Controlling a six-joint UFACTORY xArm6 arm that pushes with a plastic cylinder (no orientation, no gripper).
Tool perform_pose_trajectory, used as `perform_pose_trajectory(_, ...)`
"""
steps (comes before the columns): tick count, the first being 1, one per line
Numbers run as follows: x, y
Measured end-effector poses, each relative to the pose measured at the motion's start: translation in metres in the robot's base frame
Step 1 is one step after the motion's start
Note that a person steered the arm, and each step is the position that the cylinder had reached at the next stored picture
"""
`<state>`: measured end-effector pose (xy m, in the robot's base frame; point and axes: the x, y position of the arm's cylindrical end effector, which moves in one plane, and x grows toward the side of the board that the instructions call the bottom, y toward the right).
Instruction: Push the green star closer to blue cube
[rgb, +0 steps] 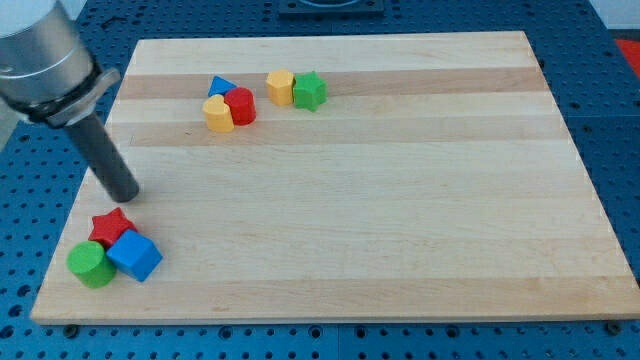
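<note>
Worktop (400, 200) pale wood, lengthwise stripes light and slightly darker, on a blue surround. Near top edge: green star (310, 91), orange-yellow hexagonal block (280, 87), blue triangle (221, 86), red cylinder (241, 105), yellow heart (218, 115). Bottom-left corner: red star (111, 227), blue cube (135, 256), green cylinder (91, 265). Rod dark grey, tip (127, 196) near black.

You see a blue triangle (220, 86), yellow heart (217, 114), red cylinder (241, 105) and yellow hexagon (280, 88) near the board's (400, 200) top. A red star (111, 227) and green cylinder (90, 265) sit bottom left.

My tip (128, 195) just above the red star (110, 226), green star (310, 91) well apart from blue cube (135, 256)
</note>
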<state>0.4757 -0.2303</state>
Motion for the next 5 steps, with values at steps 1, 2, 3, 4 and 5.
perform_pose_trajectory(1,-0.010,0.078)
perform_pose_trajectory(2,-0.032,0.167)
perform_pose_trajectory(3,-0.065,0.266)
perform_pose_trajectory(4,-0.126,0.296)
perform_pose_trajectory(5,-0.191,0.282)
